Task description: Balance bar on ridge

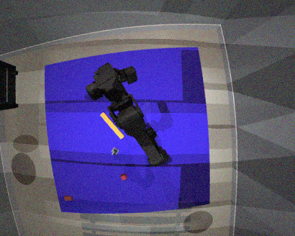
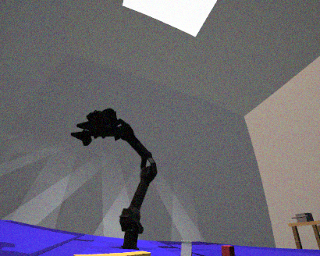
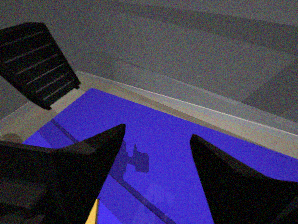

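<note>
The yellow bar [image 1: 111,125] [image 2: 115,254] lies slantwise on the blue table, left of the arm in the top view. Its end shows at the bottom of the wrist view [image 3: 92,214]. A small grey-white piece [image 1: 114,151] [image 2: 186,248], which looks like the ridge, stands apart from the bar, just off its lower end in the top view. Nothing rests on it. My gripper [image 2: 75,129] [image 3: 158,133] is open and empty, high above the table. In the top view the fingers are hard to make out under the gripper body.
A red block [image 1: 124,177] [image 2: 228,250] stands near the grey-white piece. Another red block [image 1: 67,198] lies near the table's lower left corner. A black slatted object [image 1: 3,84] [image 3: 39,62] is beyond the left edge of the blue table top [image 1: 73,137].
</note>
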Robot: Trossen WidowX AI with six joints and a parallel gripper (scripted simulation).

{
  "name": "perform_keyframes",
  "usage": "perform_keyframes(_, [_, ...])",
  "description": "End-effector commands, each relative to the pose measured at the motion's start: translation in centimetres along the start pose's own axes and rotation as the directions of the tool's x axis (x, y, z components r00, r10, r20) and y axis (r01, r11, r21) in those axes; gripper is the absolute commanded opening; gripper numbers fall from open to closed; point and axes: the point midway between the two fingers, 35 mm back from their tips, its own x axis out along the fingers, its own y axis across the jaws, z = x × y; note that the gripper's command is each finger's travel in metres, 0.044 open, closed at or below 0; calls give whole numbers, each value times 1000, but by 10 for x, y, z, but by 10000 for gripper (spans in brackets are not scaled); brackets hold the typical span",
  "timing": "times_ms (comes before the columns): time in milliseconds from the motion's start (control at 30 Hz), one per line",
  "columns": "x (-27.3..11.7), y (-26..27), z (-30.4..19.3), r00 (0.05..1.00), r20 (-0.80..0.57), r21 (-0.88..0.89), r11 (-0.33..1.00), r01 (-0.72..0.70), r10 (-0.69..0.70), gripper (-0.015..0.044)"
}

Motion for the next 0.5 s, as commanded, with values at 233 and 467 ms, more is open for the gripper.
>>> perform_keyframes(233, [39, 41, -65, 969, -233, 19, 997, -74, 76, 315])
perform_keyframes(467, [51, 67, -106, 926, -363, 22, 994, -107, 108, 315])
